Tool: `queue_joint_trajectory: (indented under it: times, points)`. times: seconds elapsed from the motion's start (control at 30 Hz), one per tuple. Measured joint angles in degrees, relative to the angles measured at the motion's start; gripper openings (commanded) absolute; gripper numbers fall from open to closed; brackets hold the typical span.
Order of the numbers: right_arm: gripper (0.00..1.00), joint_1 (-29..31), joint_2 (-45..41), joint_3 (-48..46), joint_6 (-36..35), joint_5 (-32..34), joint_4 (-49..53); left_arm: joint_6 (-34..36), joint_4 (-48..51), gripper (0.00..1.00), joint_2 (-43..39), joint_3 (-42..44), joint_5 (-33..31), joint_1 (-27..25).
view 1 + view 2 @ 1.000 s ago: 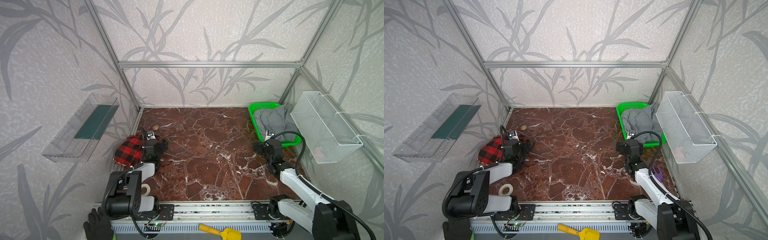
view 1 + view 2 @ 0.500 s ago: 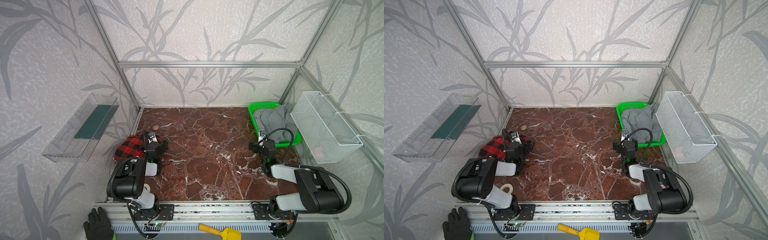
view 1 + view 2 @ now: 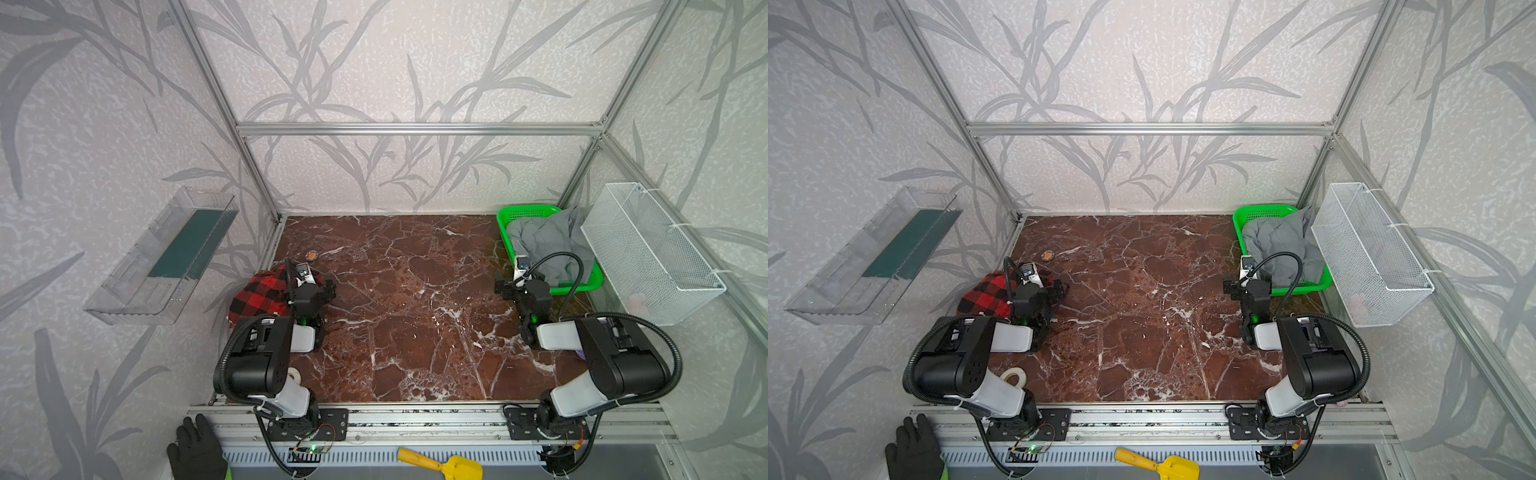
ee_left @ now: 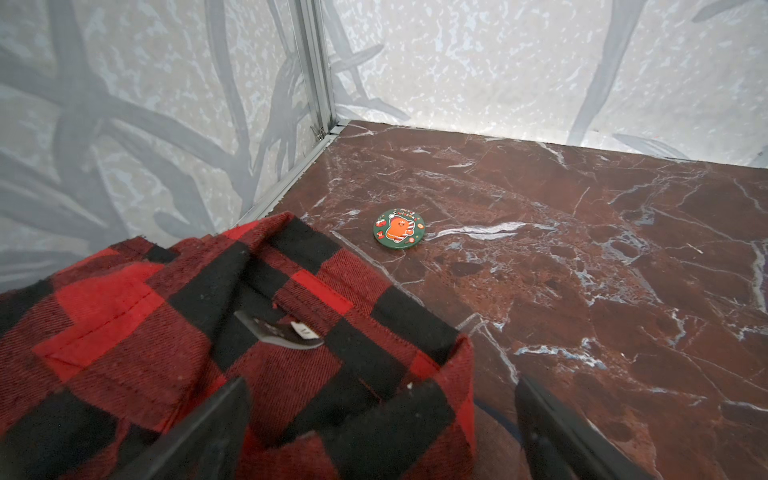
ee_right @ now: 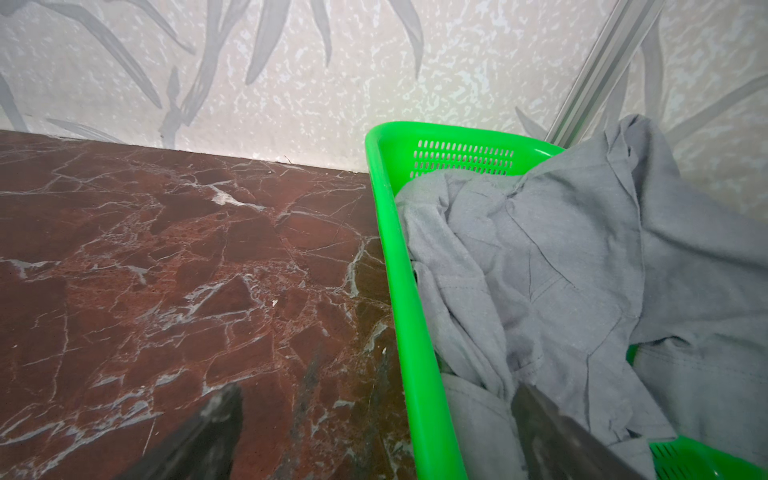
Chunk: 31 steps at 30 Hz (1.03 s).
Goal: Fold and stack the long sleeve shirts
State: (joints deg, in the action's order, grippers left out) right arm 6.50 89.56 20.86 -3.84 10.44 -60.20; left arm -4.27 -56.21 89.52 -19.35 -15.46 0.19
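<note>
Top views, check shirt: the red-and-black check shirt (image 3: 259, 297) lies as a compact bundle at the left edge of the counter (image 3: 415, 311), and both top views show it there.
Top views, other cloth: a gray garment (image 3: 544, 245) is heaped unfolded in the green basket (image 3: 525, 209) at the far right corner. No brown-and-orange plaid shirt shows anywhere.
Top views, pincers: the left pincer (image 3: 316, 286) sits low, just beside the check shirt. The right pincer (image 3: 517, 283) sits at the basket's near end.
Left wrist view: the check shirt (image 4: 166, 332) shows its collar and neck label facing up, with layered edges. The left pincer (image 4: 380, 386) stands wide and holds nothing, over the shirt's near edge. A round badge (image 4: 398, 230) lies apart on the counter.
Right wrist view: the right pincer (image 5: 378, 392) is wide and empty, straddling the green basket (image 5: 411, 311) at its rim. The gray garment (image 5: 561, 270) is crumpled inside.
Done, as judged: the check shirt looks folded and parked as the base of a stack.
Left, as judged: nothing is stacked on it yet. The gray garment, if it counts, needs pulling out, folding and placing on top.
</note>
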Motion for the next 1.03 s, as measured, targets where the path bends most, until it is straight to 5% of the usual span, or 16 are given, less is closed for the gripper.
queue_joint_trajectory:
  times: [1.03]
  points:
    - [0.99, 0.0, 0.2, -0.2, 0.4, 0.0, -0.9, 0.3, 0.0, 0.99, 0.0, 0.0, -0.6, -0.1]
